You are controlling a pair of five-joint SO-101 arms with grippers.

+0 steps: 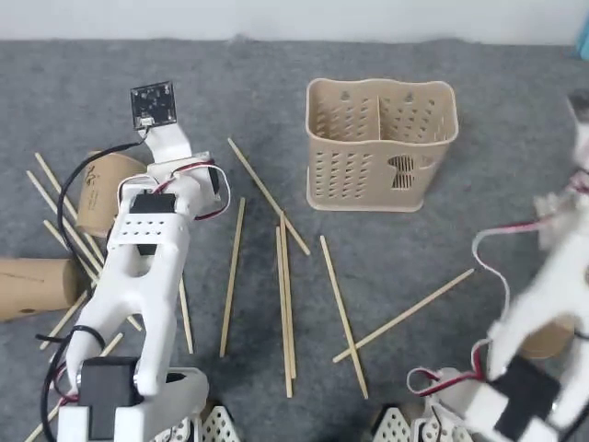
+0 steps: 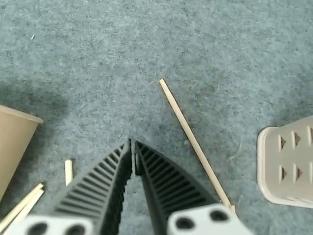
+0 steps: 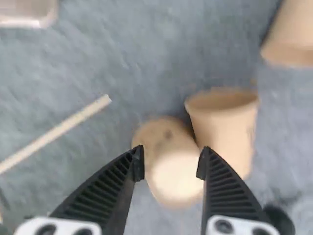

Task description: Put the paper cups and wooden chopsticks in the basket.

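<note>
- Grey felt mat (image 1: 515,120) covers the whole table, and the two-compartment basket (image 1: 381,184) stands upright toward the far side. As far as I can tell nothing's in it yet, so the job looks like it's right at the start.
- Wooden chopsticks (image 1: 286,304) lie flat, scattered across the middle of the mat, with more fanned out beside the left arm (image 1: 147,267). Over there a half-hidden cup (image 1: 99,189) sits partly under that arm, and a sideways cup (image 1: 32,285) lies at the mat's left edge.
- Step in hand, I'd say, is a cup grab by the right gripper (image 3: 171,164). Its jaws are spread wide on either side of a tipped-over cup (image 3: 166,142), not squeezing it from what I can see.
- A second cup (image 3: 225,127), on its side by the look of it, lies just beside that one, maybe touching. A third cup (image 3: 288,34) sits further off.
- Next move probably calls for dropping a bit lower and closing gently, since paper cups crush easily, without bumping the neighbour. Then it's a lift and a carry to the basket, which is well apart from this cluster.
- Left gripper (image 2: 133,145) has its jaws pressed together with nothing between them, pointing down over bare mat. A lone chopstick (image 2: 193,142) lies just beside its tip.
- Right arm (image 1: 552,295) is reaching out above the mat at the table's right edge.
</note>
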